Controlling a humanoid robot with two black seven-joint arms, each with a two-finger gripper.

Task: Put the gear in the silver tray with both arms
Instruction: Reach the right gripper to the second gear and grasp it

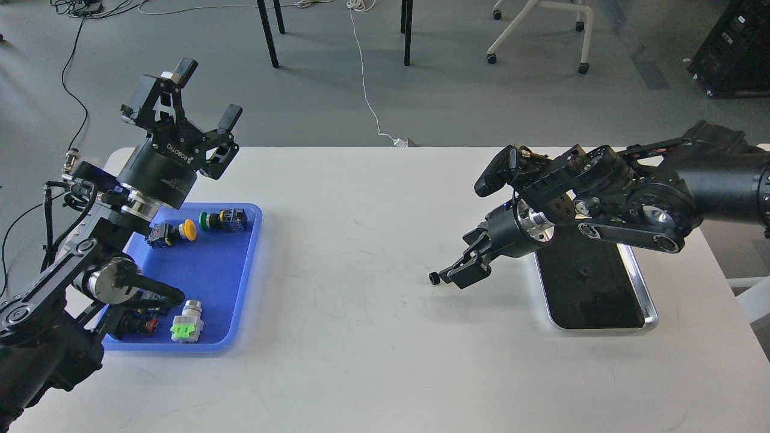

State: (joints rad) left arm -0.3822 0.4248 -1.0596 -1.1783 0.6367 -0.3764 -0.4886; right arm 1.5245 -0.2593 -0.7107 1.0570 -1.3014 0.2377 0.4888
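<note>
A small black gear (pixel 434 278) lies on the white table (pixel 361 361), left of the silver tray (pixel 642 285). The tray's dark bottom holds another small dark part (pixel 582 274). My right gripper (pixel 451 279) reaches down and to the left from above the tray. Its fingers look slightly apart, and its tips are still a little above the table, right beside the gear on its right side. My left gripper (pixel 207 90) is raised high over the table's far left corner. It points up, open and empty.
A blue plastic tray (pixel 216 282) at the left holds several push-button parts, among them a yellow one (pixel 189 229) and a green one (pixel 185 329). My left arm crosses over it. Chair and table legs stand on the floor beyond the table.
</note>
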